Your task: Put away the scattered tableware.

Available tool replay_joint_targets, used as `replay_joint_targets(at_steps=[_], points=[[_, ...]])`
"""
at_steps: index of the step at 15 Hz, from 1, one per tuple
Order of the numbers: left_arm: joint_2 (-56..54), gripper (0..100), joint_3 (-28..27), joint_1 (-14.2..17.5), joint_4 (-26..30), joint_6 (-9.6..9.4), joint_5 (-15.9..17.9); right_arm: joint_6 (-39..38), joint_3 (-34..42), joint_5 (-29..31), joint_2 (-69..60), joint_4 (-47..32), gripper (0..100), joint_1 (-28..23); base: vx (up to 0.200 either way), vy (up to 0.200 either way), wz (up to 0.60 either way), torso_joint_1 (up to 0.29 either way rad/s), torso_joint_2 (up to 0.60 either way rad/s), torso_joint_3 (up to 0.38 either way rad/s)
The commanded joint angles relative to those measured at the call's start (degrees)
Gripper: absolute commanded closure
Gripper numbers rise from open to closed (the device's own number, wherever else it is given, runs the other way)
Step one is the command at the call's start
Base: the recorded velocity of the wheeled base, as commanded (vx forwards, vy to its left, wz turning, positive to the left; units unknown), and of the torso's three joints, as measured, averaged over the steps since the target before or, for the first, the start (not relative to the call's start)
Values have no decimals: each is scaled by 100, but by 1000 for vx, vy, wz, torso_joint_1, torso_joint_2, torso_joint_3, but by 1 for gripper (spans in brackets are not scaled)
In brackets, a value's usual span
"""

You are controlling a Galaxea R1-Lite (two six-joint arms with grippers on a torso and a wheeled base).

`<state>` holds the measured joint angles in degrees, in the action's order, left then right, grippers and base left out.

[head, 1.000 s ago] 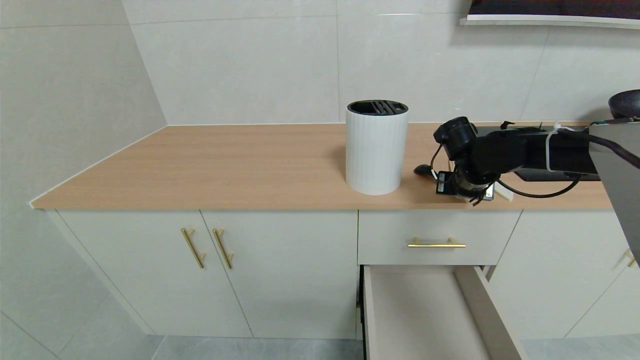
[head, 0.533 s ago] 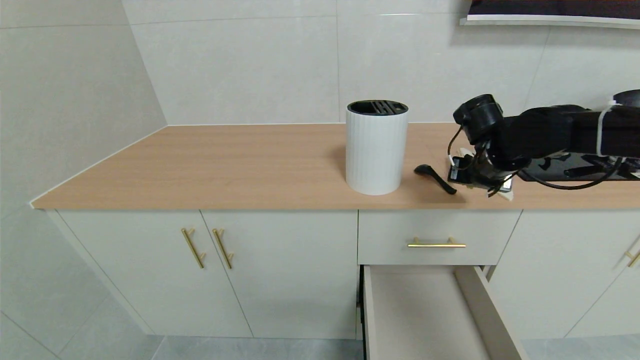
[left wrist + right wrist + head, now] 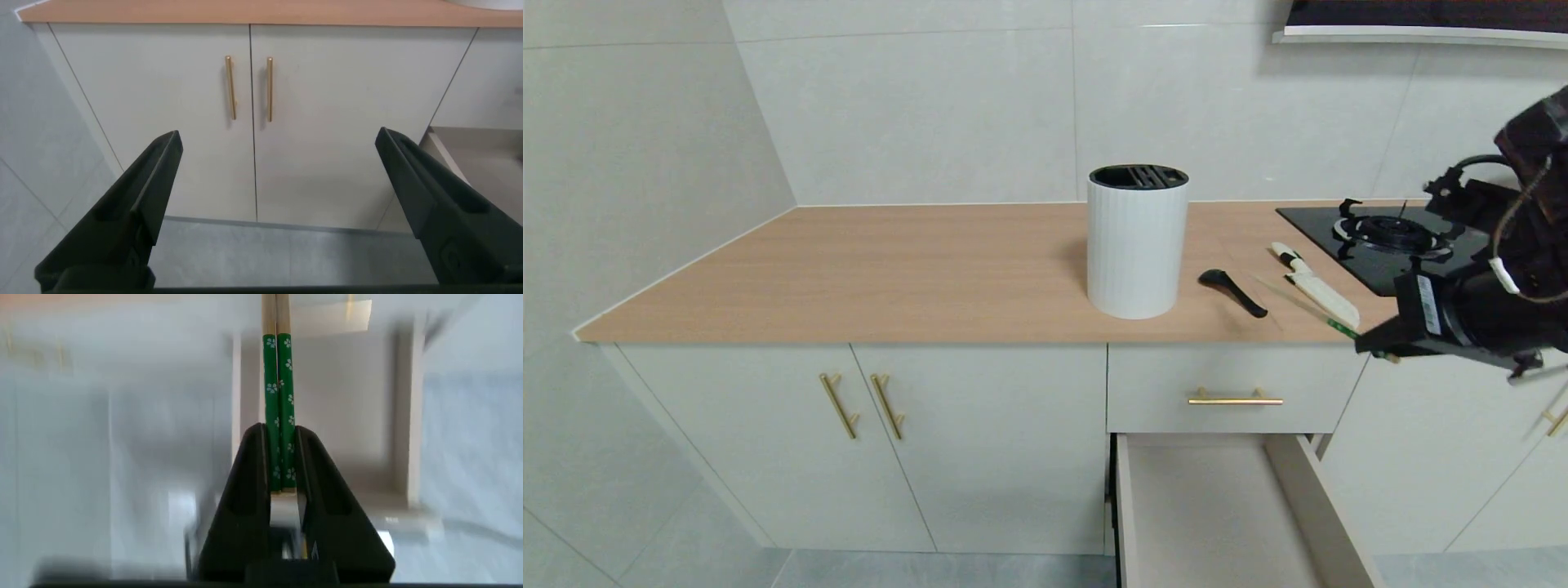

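On the counter [image 3: 890,269] — holder [image 3: 1135,245], spoon [image 3: 1232,291], knife [image 3: 1315,286], stove [image 3: 1388,237], left to right.

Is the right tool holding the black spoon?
No, the right tool is shut on a pair of green-patterned chopsticks, while the black spoon lies on the counter.

- Head view: high, facing forward and down on the counter [image 3: 890,278] and cabinet doors [image 3: 768,441].
- Left wrist view: low, facing those same doors [image 3: 327,131].
- Right wrist view: close along the right gripper [image 3: 280,437] and chopsticks [image 3: 276,367].
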<state>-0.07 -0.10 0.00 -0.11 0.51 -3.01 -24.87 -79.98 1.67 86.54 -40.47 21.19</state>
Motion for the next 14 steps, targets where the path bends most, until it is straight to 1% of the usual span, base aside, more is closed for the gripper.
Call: replay_joint_targets(at_steps=[1, 3, 5, 10, 14], points=[[7, 0, 1, 0, 2, 2, 2, 26, 563, -44, -621, -374, 100, 263, 0, 0, 0, 0, 0, 0], [7, 0, 1, 0, 2, 2, -7, 26, 756, -62, -489, -602, 100, 439, 0, 0, 0, 0, 0, 0], [7, 0, 1, 0, 2, 2, -7, 17, 1072, -62, 47, -637, 100, 659, 0, 0, 0, 0, 0, 0], [7, 0, 1, 0, 2, 2, -7, 0, 1152, -53, 1383, -585, 100, 659, 0, 0, 0, 0, 0, 0], [7, 0, 1, 0, -7, 2, -7, 0, 1222, -62, 1585, -409, 100, 729, 0, 0, 0, 0, 0, 0]])
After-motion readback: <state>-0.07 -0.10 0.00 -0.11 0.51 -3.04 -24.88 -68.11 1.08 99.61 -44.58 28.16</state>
